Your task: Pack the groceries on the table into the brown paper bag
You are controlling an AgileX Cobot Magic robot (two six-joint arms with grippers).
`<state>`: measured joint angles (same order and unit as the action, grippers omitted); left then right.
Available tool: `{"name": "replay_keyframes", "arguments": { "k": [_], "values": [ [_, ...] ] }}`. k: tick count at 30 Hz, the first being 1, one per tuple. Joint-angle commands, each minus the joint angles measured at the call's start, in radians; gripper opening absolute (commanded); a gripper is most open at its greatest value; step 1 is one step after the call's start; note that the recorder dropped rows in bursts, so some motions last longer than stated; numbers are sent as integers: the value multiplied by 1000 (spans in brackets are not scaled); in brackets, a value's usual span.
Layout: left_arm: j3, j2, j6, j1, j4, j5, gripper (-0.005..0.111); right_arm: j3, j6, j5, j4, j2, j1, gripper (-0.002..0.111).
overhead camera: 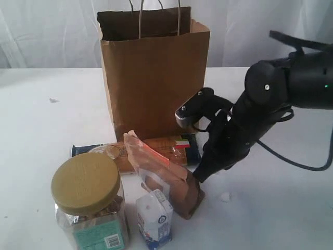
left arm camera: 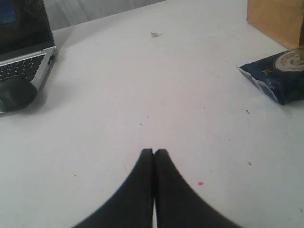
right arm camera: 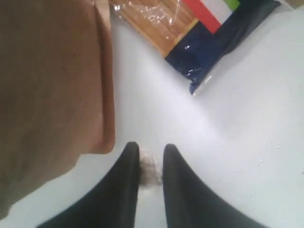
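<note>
Plainly, the packing has a long way to go. In the exterior view the brown paper bag [overhead camera: 153, 73] stands upright at the back of the surface [overhead camera: 41, 120], mouth open. Its inside is dark from here, so I cannot tell whether anything lies in it. Four groceries are out in front of it:
- The flat spaghetti packet [overhead camera: 151, 148] lies just before the bag's foot.
- The brown orange-labelled pouch [overhead camera: 166, 179] stands tilted in front of the packet.
- The jar with the olive-yellow lid [overhead camera: 86, 182] is nearest the camera.
- The small white-blue carton [overhead camera: 155, 219] is beside the jar.

The right gripper [overhead camera: 200, 179] reaches down just beside the pouch's lower end.

In the left wrist view the left gripper [left arm camera: 153, 152] hangs over bare surface with its fingers pressed together and nothing between them. The packet's blue end and a corner of the bag show near it. A laptop [left arm camera: 23, 47] and a mouse [left arm camera: 16, 92] sit well apart from them.

In the right wrist view the right fingers stand narrowly apart, low to the surface, and hold no grocery. A whitish crumb [right arm camera: 149, 171] lies in the gap between them; I cannot tell whether they press it. The pouch's brown side fills the picture just beside them, and the spaghetti packet lies beyond. By my judgement, all four visible groceries are left to pack, and the pouch looks nearest to being taken.
</note>
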<state>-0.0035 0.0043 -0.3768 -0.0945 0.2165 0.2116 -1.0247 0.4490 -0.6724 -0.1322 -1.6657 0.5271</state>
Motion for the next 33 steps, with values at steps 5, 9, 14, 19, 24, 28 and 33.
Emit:
{"name": "replay_keyframes", "arguments": {
  "k": [5,9,14,19,24,28,33],
  "values": [
    [3,-4,2,-2,3,-2,0,16,-101,-173,-79,164,1,0],
    [3,-4,2,-2,3,-2,0,147,-75,-170,-252,225,1,0],
    [3,-4,2,-2,3,-2,0,176,-75,-116,-364,327,1,0],
    [3,-4,2,-2,3,-2,0,43,-235,223,-363,456,-2,0],
    [3,-4,2,-2,3,-2,0,-217,-281,320,-365,386,-70,0],
    [3,-4,2,-2,3,-2,0,-360,-300,227,-370,279,-123,0],
    [3,-4,2,-2,3,-2,0,-446,-294,308,-367,152,-136,0]
  ]
}}
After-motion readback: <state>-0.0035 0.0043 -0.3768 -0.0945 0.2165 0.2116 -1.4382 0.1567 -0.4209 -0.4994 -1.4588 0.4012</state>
